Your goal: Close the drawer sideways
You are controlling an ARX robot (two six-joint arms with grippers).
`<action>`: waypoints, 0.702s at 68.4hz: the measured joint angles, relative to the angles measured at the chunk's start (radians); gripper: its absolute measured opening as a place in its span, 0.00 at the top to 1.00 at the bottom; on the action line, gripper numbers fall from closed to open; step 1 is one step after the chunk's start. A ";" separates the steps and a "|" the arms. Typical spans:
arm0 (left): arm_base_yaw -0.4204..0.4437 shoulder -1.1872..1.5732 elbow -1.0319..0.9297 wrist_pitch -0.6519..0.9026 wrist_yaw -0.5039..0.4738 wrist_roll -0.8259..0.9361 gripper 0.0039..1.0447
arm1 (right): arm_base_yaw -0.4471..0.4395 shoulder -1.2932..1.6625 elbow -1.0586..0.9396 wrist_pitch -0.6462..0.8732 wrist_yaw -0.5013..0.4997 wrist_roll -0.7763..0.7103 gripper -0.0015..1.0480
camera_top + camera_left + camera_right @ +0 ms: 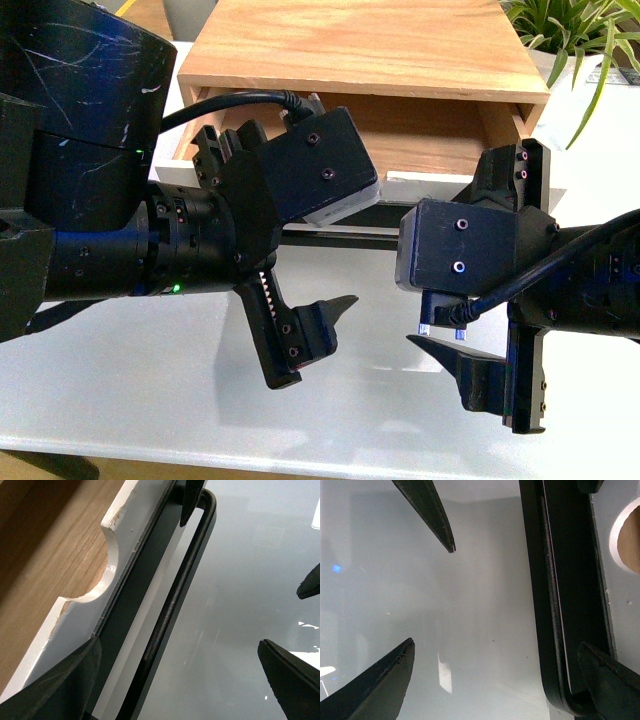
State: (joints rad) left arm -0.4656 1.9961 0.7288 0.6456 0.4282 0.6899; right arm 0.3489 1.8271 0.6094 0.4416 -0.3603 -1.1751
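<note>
Drawer (75, 627): bare grained wood inside, white painted front, paint chipped at the notch edge. Bar handle (172, 605): black metal, matt, finely textured. Table (150, 390): smooth, glossy white, reflective

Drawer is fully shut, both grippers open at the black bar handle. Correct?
Not quite. The drawer is not shut: the front view shows it pulled out from under the wooden cabinet top, with its wooden inside exposed. The rest holds: the left gripper and the right gripper are both open at the black bar handle.
</note>
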 joint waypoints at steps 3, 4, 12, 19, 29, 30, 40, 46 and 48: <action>0.000 0.004 0.004 -0.004 0.000 0.003 0.08 | 0.000 0.003 0.001 0.000 0.000 0.000 0.09; 0.000 0.005 0.005 -0.005 0.000 0.003 0.08 | 0.001 0.003 0.001 0.000 0.000 0.000 0.09; 0.000 0.015 0.012 -0.011 0.003 0.009 0.08 | 0.001 0.012 0.005 0.000 0.000 0.000 0.09; -0.001 0.020 0.016 -0.018 0.007 0.018 0.08 | 0.001 0.021 0.007 0.003 0.001 0.000 0.09; -0.002 0.028 0.027 -0.035 0.006 0.029 0.08 | 0.001 0.035 0.012 0.005 0.001 -0.002 0.09; -0.002 0.030 0.029 -0.038 0.006 0.031 0.08 | 0.001 0.036 0.013 0.005 0.001 -0.002 0.09; -0.003 0.054 0.052 -0.076 -0.006 0.055 0.08 | 0.002 0.062 0.026 0.015 0.010 -0.016 0.09; -0.003 0.055 0.064 -0.098 -0.006 0.067 0.08 | 0.002 0.074 0.035 0.015 0.013 -0.023 0.09; -0.003 0.056 0.068 -0.106 -0.006 0.071 0.08 | 0.003 0.078 0.039 0.014 0.013 -0.024 0.09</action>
State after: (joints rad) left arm -0.4690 2.0518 0.7963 0.5392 0.4221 0.7612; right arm 0.3515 1.9053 0.6483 0.4561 -0.3477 -1.1988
